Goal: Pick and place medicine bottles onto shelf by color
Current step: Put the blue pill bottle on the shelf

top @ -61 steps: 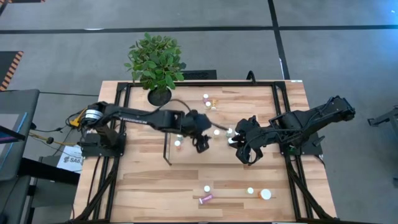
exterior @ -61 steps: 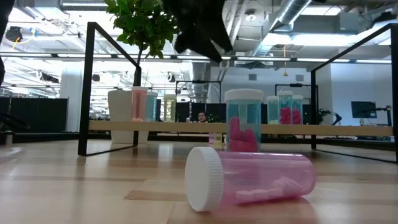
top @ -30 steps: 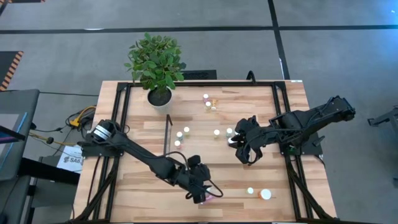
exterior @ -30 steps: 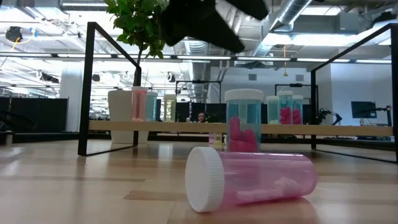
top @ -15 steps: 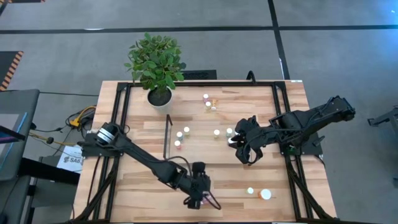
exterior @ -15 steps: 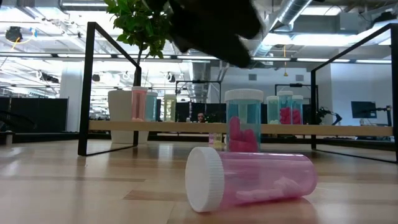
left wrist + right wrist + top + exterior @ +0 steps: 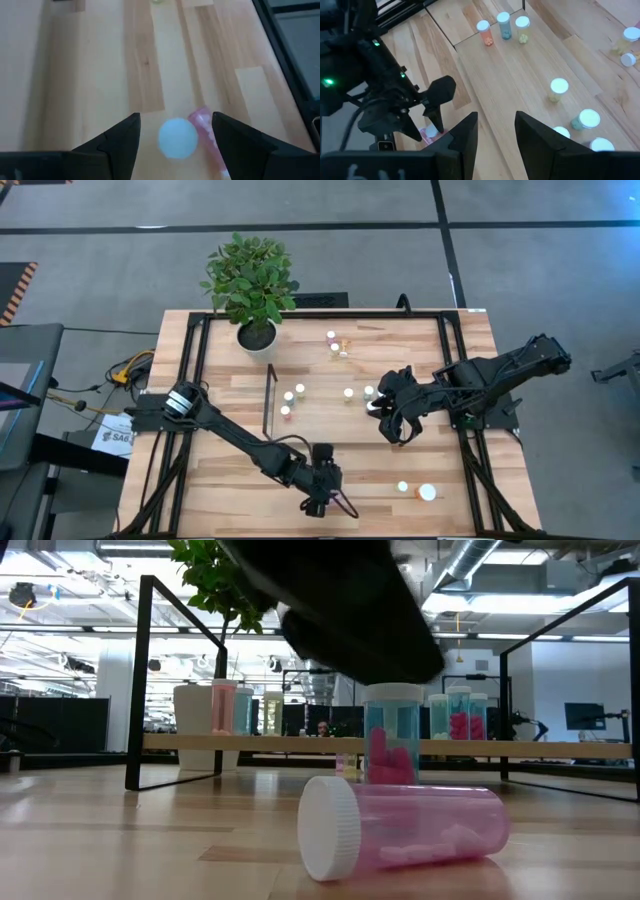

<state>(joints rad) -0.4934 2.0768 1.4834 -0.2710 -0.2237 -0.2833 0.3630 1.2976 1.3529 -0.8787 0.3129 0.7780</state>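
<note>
Pink bottle [image 7: 405, 825]: on its side on bench [image 7: 230, 480], light, smooth, likely to roll.
Hold: across the body, beside white cap [image 7: 178, 138].
Left gripper [image 7: 175, 134]: jaws open, over the upright blue bottle beside it.
Right gripper [image 7: 392, 430]: waiting mid-bench, jaws narrowly parted, empty.

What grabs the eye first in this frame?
The left gripper, jaws open, hovers over an upright blue bottle beside a pink bottle lying on its side near the table's front edge. Behind it, bottles stand upright along the shelf, while the right gripper waits mid-table.
</note>
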